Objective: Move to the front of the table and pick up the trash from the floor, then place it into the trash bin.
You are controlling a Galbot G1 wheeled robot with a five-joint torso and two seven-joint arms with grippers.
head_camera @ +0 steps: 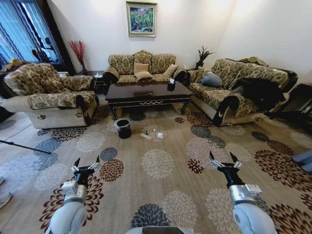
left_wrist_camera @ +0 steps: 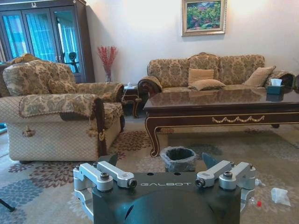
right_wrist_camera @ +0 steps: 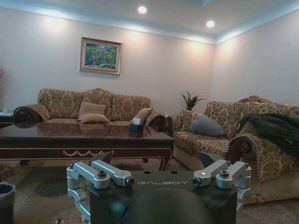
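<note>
You are well short of the table, so the step in hand is the drive forward. The trash lies on the floor just near of the table's front edge, with the trash bin just left of it. Steer straight at the litter and stop before your base rolls over it. Both arms hang low in front, left hand and right hand with fingers apart and empty; hold them clear of the carpet.
</note>
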